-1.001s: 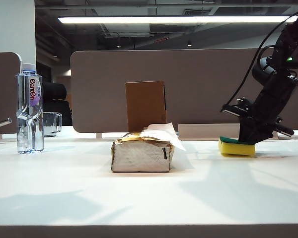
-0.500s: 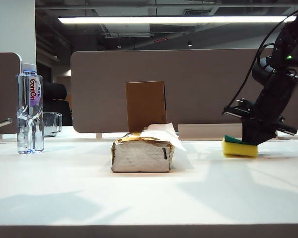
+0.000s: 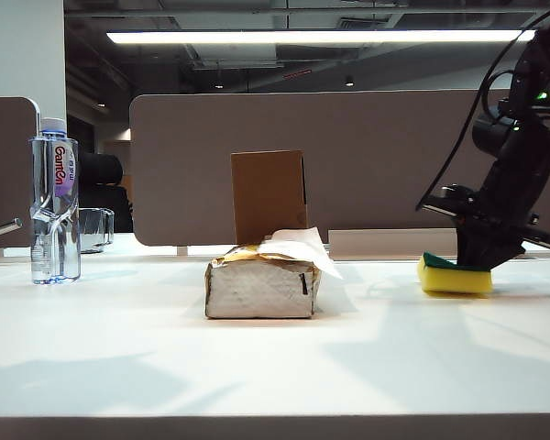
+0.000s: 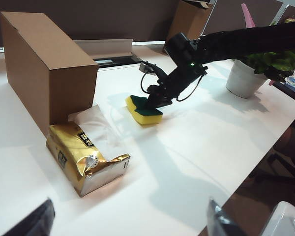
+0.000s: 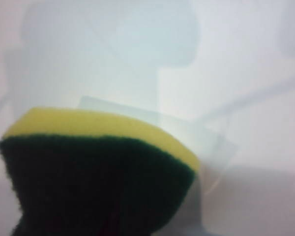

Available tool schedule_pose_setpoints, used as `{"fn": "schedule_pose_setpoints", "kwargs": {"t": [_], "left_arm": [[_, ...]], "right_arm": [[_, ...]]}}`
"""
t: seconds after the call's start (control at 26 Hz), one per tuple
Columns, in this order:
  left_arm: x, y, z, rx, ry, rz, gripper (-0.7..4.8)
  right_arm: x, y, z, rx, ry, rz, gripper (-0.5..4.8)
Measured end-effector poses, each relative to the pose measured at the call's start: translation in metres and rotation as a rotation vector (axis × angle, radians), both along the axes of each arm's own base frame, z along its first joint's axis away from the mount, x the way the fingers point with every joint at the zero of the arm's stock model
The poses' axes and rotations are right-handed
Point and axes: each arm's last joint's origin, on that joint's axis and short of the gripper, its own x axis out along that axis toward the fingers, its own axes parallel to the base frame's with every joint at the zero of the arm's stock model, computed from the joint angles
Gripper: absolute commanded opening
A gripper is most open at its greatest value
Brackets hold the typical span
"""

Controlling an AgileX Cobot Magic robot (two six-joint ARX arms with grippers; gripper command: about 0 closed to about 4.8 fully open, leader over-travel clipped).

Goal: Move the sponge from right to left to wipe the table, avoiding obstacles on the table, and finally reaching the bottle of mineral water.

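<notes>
Exterior view: a wide white table (image 3: pixel 275 348) runs across the scene. At its far right sits the sponge (image 3: pixel 454 277), a small yellow foam block with a dark green scouring top, flat on the surface. The right gripper (image 3: pixel 484 257), black and angled down from the right, is clamped onto the sponge's green top at its right end. In the middle lies a silvery soft tissue pack (image 3: pixel 262 284) with a gold top and white tissue poking out; an upright brown cardboard box (image 3: pixel 269 195) stands just behind it. At the far left stands the bottle of mineral water (image 3: pixel 55 202), tall clear plastic with a white cap, and a short clear glass cup (image 3: pixel 95 229) beside it.

Left wrist view: the left gripper (image 4: pixel 128 219) hovers near the table's front edge, its two dark fingertips spread wide and holding nothing. Beyond it are the tissue pack, the box and the sponge under the right gripper.

Right wrist view: very close and blurred; the sponge (image 5: pixel 96 169) fills the lower part, pressed on white table.

Risk, as a judgement: a straight sweep leftward would drive the sponge into the tissue pack and push it along, perhaps toppling the box. Too light a pinch could leave the sponge behind.
</notes>
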Motion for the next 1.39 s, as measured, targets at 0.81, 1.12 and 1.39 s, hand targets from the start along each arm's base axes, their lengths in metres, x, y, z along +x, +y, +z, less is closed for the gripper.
{"fn": "schedule_pose_setpoints", "kwargs": {"t": [0.81, 1.12, 1.39], "left_arm": [[0.000, 0.000, 0.000, -0.003, -0.001, -0.010, 4.00], [-0.001, 0.000, 0.000, -0.006, -0.001, -0.022, 4.00], [-0.001, 0.000, 0.000, -0.006, -0.001, -0.023, 4.00]], "right_arm": [[-0.089, -0.004, -0.014, 0.025, -0.070, -0.041, -0.06], [-0.119, -0.005, -0.018, 0.050, -0.073, -0.053, -0.06], [-0.161, -0.007, -0.020, 0.058, -0.066, -0.068, -0.06]]}}
